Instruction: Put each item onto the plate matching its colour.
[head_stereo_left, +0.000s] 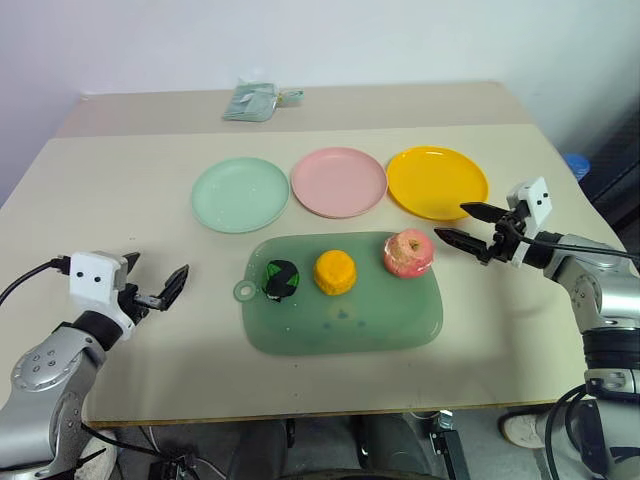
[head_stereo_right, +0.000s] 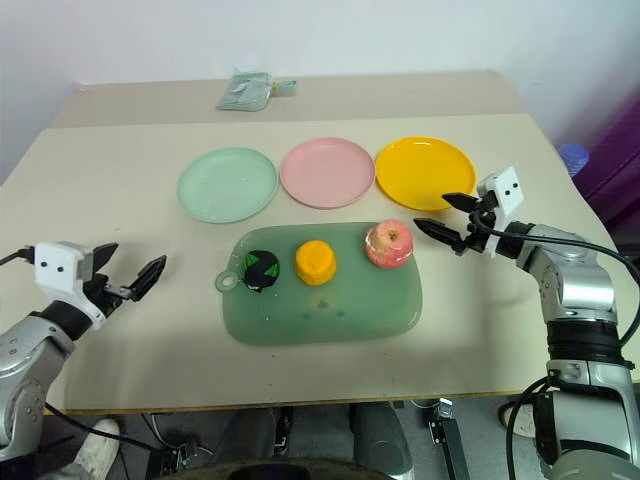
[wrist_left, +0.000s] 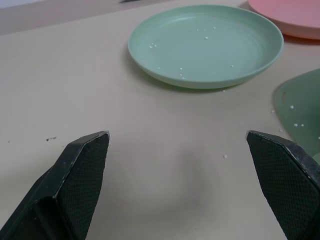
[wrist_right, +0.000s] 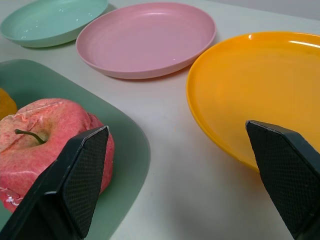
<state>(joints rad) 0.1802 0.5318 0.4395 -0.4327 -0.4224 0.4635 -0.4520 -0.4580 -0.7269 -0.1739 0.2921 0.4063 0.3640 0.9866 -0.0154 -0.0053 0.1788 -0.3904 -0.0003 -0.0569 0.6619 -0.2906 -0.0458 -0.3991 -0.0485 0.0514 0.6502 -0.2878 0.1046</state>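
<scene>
Three toy fruits lie in a row on the green cutting mat (head_stereo_left: 380, 325): a dark green one with black patches (head_stereo_left: 281, 279), a lumpy orange-yellow one (head_stereo_left: 335, 271) and a pink-red apple (head_stereo_left: 408, 253). Behind the mat stand a mint green plate (head_stereo_left: 240, 194), a pink plate (head_stereo_left: 338, 181) and a yellow plate (head_stereo_left: 436, 181). My right gripper (head_stereo_left: 467, 225) is open just right of the apple, pointing toward it, with nothing between its fingers. Over bare table at the near left, my left gripper (head_stereo_left: 155, 278) is open and empty, well left of the mat.
A folded greenish packet (head_stereo_left: 258, 101) lies at the far side of the table. A blue object (head_stereo_left: 577, 163) sits beyond the table's right edge. Bare tabletop stretches between my left gripper and the mat.
</scene>
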